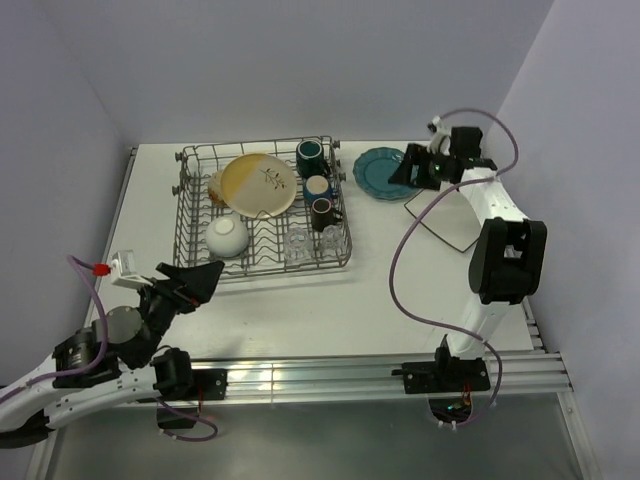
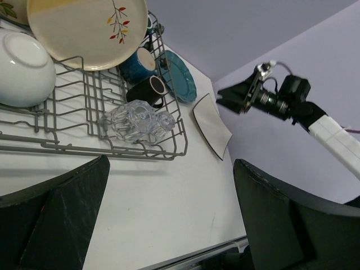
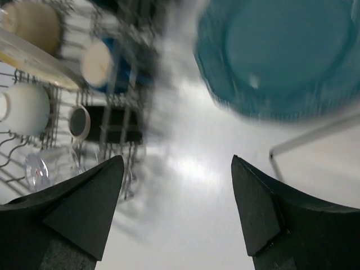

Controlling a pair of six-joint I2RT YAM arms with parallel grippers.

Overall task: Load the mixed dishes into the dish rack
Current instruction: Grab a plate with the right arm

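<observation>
Right end effector (image 1: 405, 168), open and empty, hovers at the teal plate (image 1: 372, 172)'s right edge, dish rack (image 1: 262, 268) further left; left end effector (image 1: 195, 280), open, is well apart.

Overhead, plus wrist views toward rack (image 1: 268, 242)

Grey wire rack (image 1: 262, 268) mid-bench (image 1: 300, 310). Inside: cream plate w/ leaf sprig (image 1: 258, 185) leaning on tines, white bowl (image 1: 227, 236) upside down near-left, 3 mugs (image 1: 318, 187) in a row down right side, 2 clear glasses (image 1: 298, 243) near-right. Teal scalloped plate (image 1: 378, 173) flat just right of rack; white square plate (image 1: 445, 215) flat, further right.
</observation>
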